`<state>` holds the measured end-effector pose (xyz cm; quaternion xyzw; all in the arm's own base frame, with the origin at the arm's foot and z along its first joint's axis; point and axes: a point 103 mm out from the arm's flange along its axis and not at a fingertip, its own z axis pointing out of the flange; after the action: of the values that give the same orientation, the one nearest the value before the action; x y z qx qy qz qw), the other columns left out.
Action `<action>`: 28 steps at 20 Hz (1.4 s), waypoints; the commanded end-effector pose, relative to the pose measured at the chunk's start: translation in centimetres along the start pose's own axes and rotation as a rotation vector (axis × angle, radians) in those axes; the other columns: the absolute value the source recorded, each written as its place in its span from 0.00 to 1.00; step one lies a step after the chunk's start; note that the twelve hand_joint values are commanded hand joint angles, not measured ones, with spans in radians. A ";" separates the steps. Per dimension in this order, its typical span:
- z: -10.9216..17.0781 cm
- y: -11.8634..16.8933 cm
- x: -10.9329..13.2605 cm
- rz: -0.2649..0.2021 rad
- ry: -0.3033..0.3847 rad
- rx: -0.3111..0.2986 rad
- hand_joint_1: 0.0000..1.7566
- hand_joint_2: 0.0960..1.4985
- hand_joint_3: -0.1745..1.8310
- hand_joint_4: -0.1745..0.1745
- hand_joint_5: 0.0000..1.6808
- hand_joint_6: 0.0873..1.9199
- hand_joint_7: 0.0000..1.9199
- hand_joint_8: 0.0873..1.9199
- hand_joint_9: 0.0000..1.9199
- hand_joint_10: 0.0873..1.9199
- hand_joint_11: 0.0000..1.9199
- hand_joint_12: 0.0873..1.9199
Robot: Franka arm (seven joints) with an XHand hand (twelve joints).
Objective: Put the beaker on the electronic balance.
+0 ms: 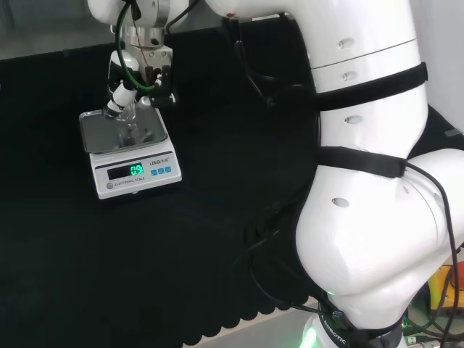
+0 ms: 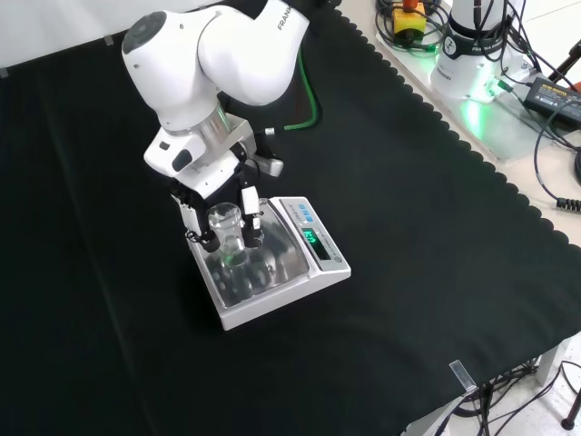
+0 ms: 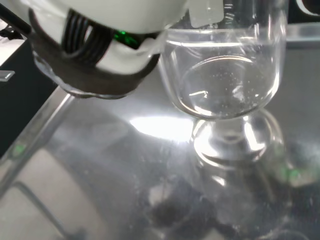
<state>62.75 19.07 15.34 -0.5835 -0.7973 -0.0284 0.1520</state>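
Note:
A small clear glass beaker (image 2: 226, 232) stands upright over the steel pan (image 2: 268, 272) of the white electronic balance (image 2: 320, 270). The black and white hand (image 2: 211, 189) reaches down from above, with fingers (image 2: 201, 227) on either side of the beaker and closed on it. In the head view the hand (image 1: 125, 85) holds the beaker (image 1: 127, 125) above the pan (image 1: 98, 130) at the far left. In the wrist view the beaker (image 3: 225, 75) looks empty and its base sits very close to its mirror image in the pan (image 3: 100, 170). Whether it touches, I cannot tell.
The balance's display (image 1: 136, 170) glows green on its front panel. Black cloth (image 2: 408, 227) stretches all around the balance. The arm's white links (image 1: 362, 181) rise at the right of the head view. Cables and boxes (image 2: 472, 54) lie beyond the cloth's scalloped edge.

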 end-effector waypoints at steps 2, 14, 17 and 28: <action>1.1 0.3 -0.4 -0.001 0.011 0.010 0.70 0.36 0.42 0.00 0.85 0.16 0.85 0.24 1.00 0.05 0.87 0.31; 1.8 0.7 -0.4 0.004 0.000 0.047 0.70 0.36 0.43 0.00 0.85 0.17 0.85 0.24 1.00 0.05 0.87 0.31; 1.9 0.8 -0.3 0.002 -0.009 0.053 0.70 0.36 0.43 0.00 0.85 0.17 0.85 0.24 1.00 0.05 0.87 0.31; 1.5 0.7 -0.4 0.000 -0.015 0.036 0.70 0.36 0.43 0.00 0.85 0.17 0.85 0.24 1.00 0.05 0.87 0.32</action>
<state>63.18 19.39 13.42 -0.5805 -0.7987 -0.0047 0.1586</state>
